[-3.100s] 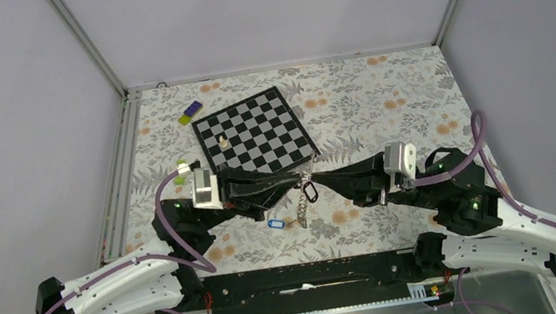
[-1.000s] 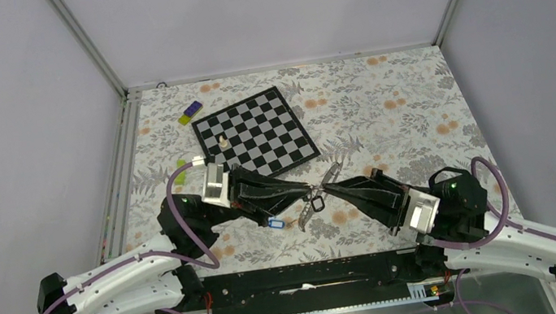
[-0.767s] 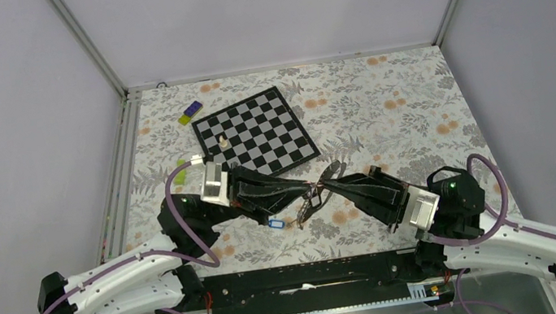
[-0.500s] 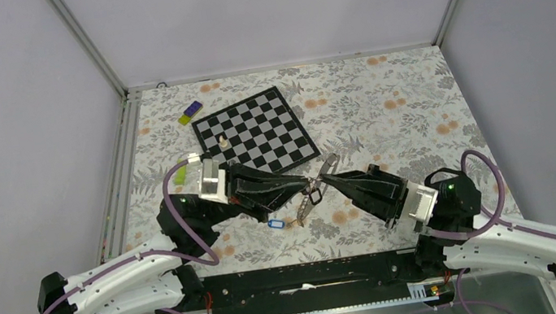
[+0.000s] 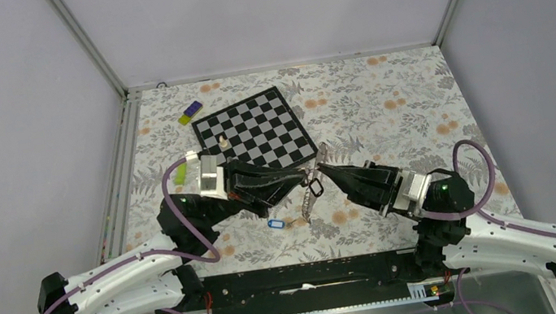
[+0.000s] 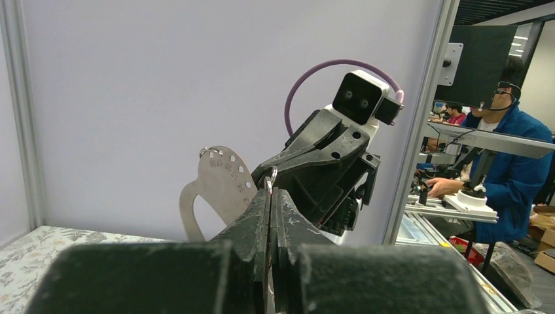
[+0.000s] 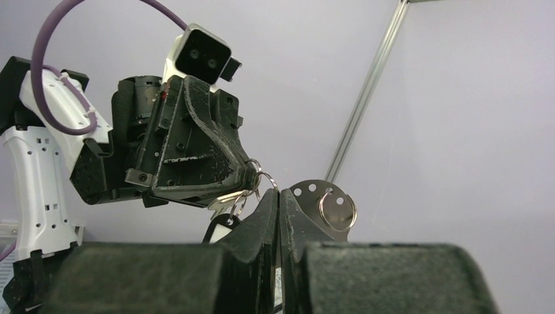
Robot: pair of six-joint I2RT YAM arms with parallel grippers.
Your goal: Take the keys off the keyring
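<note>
Over the floral table (image 5: 397, 91), chessboard (image 5: 255, 131) just beyond their tips, the left gripper (image 5: 307, 174) is clamped on the keyring (image 7: 255, 171) and the right gripper (image 5: 321, 168), tip to tip with it, is closed, seemingly on a perforated metal fob (image 7: 325, 206); keys (image 5: 304, 209) and a black-rimmed tag (image 5: 275, 224) dangle below. Work the fob steadily round the coil; air is open everywhere except between the fingertips (image 7: 267, 212).

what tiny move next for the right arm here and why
Probably the right gripper should ease slightly away from the left gripper, to work a key along the ring: both are shut tip to tip at the keyring, with keys dangling on it.
</note>
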